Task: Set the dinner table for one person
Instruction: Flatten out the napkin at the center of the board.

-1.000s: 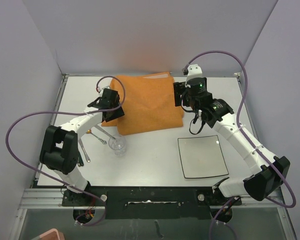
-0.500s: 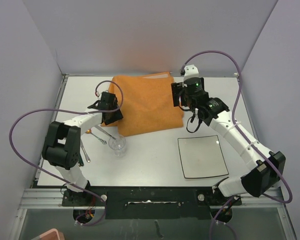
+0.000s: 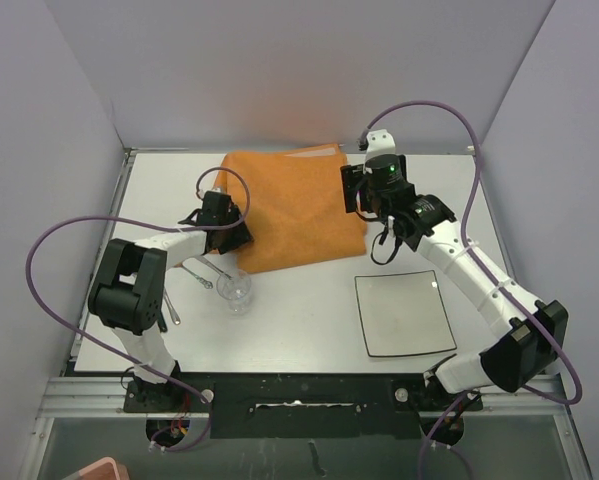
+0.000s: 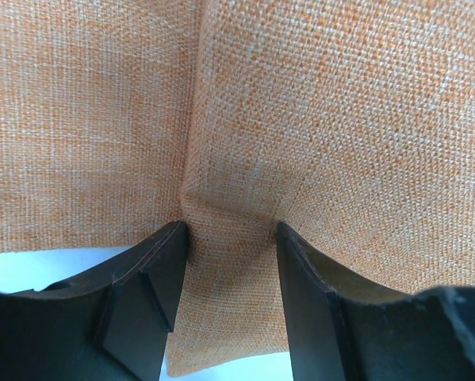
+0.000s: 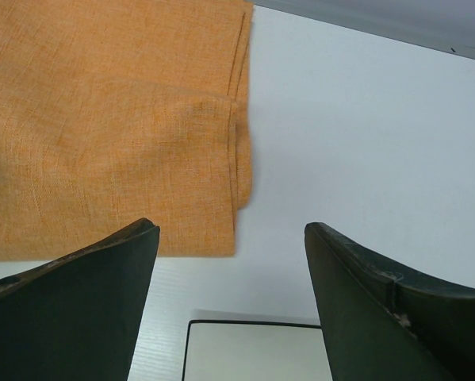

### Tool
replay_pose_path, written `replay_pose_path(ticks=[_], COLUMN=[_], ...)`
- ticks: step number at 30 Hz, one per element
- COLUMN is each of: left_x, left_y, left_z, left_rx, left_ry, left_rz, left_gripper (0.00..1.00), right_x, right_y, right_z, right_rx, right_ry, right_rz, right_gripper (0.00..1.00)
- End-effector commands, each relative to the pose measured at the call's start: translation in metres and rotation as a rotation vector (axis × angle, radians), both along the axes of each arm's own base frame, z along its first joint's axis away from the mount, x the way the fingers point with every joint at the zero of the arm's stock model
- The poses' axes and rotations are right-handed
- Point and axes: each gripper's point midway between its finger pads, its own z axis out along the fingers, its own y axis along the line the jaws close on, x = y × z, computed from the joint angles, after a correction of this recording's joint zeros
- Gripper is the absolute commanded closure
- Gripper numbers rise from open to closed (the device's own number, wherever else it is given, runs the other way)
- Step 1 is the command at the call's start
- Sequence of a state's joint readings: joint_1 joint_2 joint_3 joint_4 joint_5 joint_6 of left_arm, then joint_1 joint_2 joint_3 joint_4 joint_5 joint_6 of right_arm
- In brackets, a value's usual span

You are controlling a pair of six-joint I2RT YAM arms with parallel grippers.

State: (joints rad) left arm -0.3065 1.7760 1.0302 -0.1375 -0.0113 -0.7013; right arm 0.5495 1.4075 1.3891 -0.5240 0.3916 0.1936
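**A:** Where is the worktop (image 3: 309, 300), and what is it like?

**B:** It fills the middle of the overhead view. It is a flat, matte white rectangle with thin metal edging, boxed in by plain pale walls (image 3: 279, 70) on the left, far and right sides. A black rail (image 3: 299, 395) runs along its near edge, where the two arms are bolted.

**A:** What lies on it?

**B:** An orange cloth (image 3: 294, 205) lies folded across the far middle. A square white plate (image 3: 404, 313) with a dark rim sits at the near right, apart from the cloth. A clear glass (image 3: 234, 290) stands by the cloth's near-left corner, and some cutlery (image 3: 201, 272) lies just left of it.

**A:** And the left tool (image 4: 229, 230)?

**B:** It is down on the cloth's left edge, partly closed, its fingers still apart on the fabric. The weave puckers between the two dark fingers (image 4: 142, 278), and both touch it.

**A:** The right tool (image 5: 231, 230)?

**B:** It is spread wide with nothing between its fingers, and it hangs at the cloth's right edge. Through the gap its wrist view shows the cloth's folded corner, bare white worktop and the plate's far edge. The tips do not touch the surface.
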Motion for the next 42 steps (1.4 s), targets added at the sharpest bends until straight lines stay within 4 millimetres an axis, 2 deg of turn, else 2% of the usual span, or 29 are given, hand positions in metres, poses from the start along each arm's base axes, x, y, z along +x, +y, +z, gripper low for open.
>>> replay_pose_path(ticks=[1, 8, 12, 15, 17, 23, 25, 26, 28, 29, 32, 35, 38, 42], left_x=[0.012, -0.001, -0.006, -0.004, -0.004, -0.006, -0.005, -0.004, -0.004, -0.003, -0.006, -0.02, -0.046, -0.084], left_y=[-0.015, 0.012, 0.029, 0.029, 0.024, -0.005, -0.02, -0.028, -0.044, -0.051, -0.08, -0.107, -0.126, -0.137], left_z=[0.003, -0.005, 0.006, 0.015, 0.014, -0.012, -0.015, -0.014, -0.01, -0.008, 0.004, 0.016, 0.021, 0.022], left_rx=[-0.067, 0.044, 0.142, 0.154, 0.139, 0.023, -0.042, -0.072, -0.126, -0.143, -0.186, -0.171, -0.145, -0.071], left_ry=[-0.039, 0.013, 0.018, -0.01, -0.01, 0.02, 0.014, 0.009, 0.001, 0.001, -0.012, -0.014, 0.006, 0.039], left_rz=[-0.014, 0.046, 0.069, 0.038, 0.02, -0.024, -0.054, -0.068, -0.1, -0.109, -0.174, -0.239, -0.291, -0.355], left_gripper=[0.53, 0.52, 0.52, 0.52, 0.52, 0.53, 0.58, 0.66, 0.97, 1.0, 1.0, 1.0, 1.0, 1.0], right_x=[0.012, 0.012, 0.013, 0.013, 0.014, 0.016, 0.016, 0.016, 0.017, 0.018, 0.019, 0.02, 0.018, 0.014], right_y=[0.002, 0.004, 0.003, 0.004, 0.006, 0.008, 0.007, 0.006, 0.004, 0.002, -0.002, -0.004, -0.005, -0.01], right_z=[0.008, 0.006, 0.004, 0.004, 0.003, -0.002, -0.002, -0.001, -0.001, 0.0, 0.002, 0.004, 0.003, 0.005], right_rx=[0.025, 0.029, 0.026, 0.031, 0.036, 0.03, 0.027, 0.024, 0.019, 0.019, 0.016, 0.019, 0.017, 0.016], right_ry=[-0.046, -0.042, -0.041, -0.041, -0.038, -0.019, -0.021, -0.022, -0.021, -0.022, -0.026, -0.028, -0.024, -0.025], right_rz=[-0.015, -0.013, -0.014, -0.012, -0.01, -0.008, -0.012, -0.013, -0.02, -0.025, -0.041, -0.05, -0.055, -0.063], right_gripper=[0.24, 0.24, 0.24, 0.24, 0.24, 0.24, 0.24, 0.24, 0.24, 0.24, 0.24, 0.25, 0.25, 0.25])
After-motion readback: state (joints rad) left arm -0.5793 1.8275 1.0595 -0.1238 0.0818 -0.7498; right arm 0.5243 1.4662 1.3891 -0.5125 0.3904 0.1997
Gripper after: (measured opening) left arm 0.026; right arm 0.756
